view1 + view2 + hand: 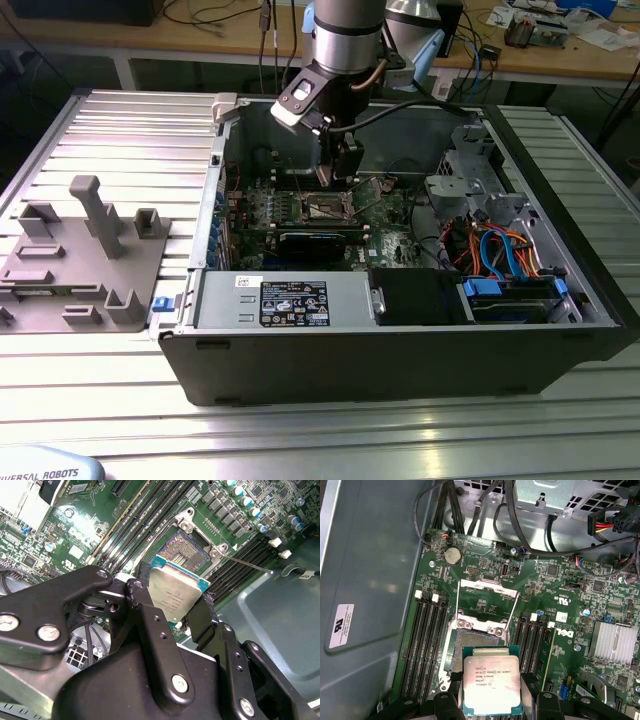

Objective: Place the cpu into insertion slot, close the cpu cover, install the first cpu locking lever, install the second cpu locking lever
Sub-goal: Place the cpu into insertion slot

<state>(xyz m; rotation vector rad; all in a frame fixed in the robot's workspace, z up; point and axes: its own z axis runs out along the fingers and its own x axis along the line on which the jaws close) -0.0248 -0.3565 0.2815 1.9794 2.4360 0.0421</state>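
My claw [172,609] gripped the cpu [492,686] by two edges near the slot [476,644]; I judged it needed levelling and corner-matching there.

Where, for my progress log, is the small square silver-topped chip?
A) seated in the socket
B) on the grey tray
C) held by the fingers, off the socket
C: the small square silver-topped cpu is clamped between the black fingers, and the dark square insertion slot is empty.

One cpu [491,685], one insertion slot [480,639] (uncovered); one cpu cover [485,583]
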